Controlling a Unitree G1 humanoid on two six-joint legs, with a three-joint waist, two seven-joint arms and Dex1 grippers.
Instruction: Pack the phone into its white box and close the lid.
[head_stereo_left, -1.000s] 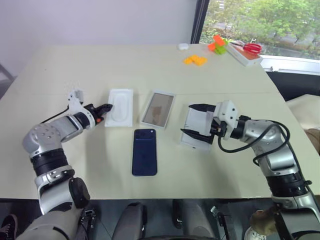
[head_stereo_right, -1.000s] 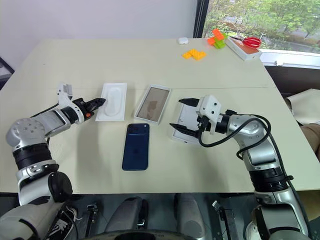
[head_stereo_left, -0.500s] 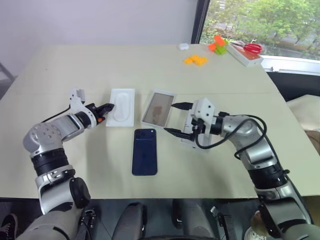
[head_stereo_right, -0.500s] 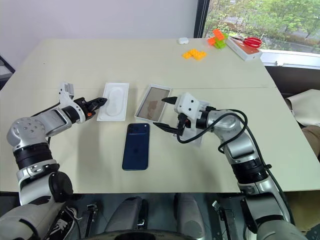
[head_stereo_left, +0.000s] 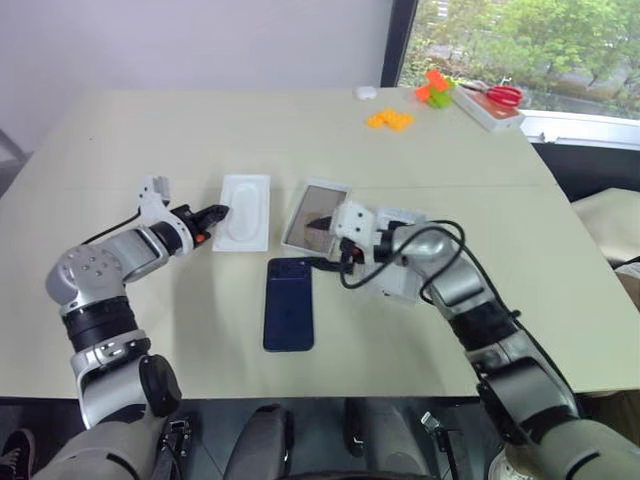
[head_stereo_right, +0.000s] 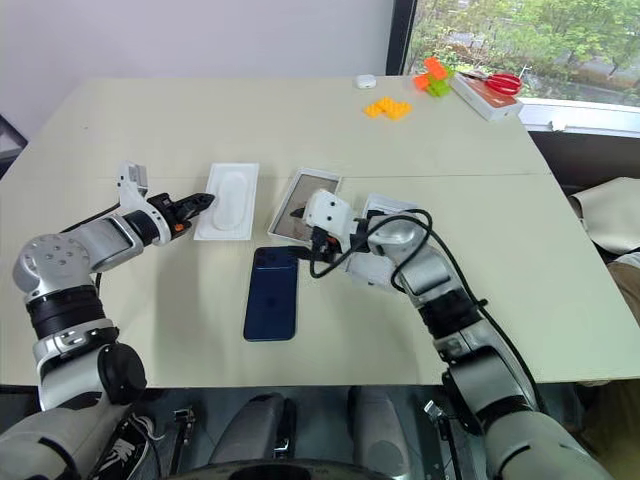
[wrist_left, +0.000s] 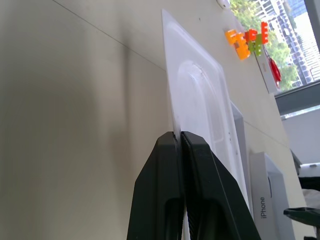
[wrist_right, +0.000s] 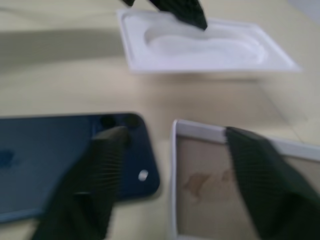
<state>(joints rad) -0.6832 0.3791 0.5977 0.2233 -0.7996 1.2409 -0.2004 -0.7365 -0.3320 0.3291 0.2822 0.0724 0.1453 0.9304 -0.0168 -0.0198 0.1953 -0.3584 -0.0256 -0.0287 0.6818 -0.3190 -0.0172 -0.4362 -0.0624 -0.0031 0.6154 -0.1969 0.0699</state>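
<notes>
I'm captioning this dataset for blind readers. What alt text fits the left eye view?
The right hand hovers between the dark blue phone and the white box on a beige table. The left hand, shut, touches the white insert.

Left claw (head_stereo_left: 216, 213) is pinched closed, arm bent inward; right claw (head_stereo_left: 325, 247) reaches leftward, fingers spread apart.
</notes>
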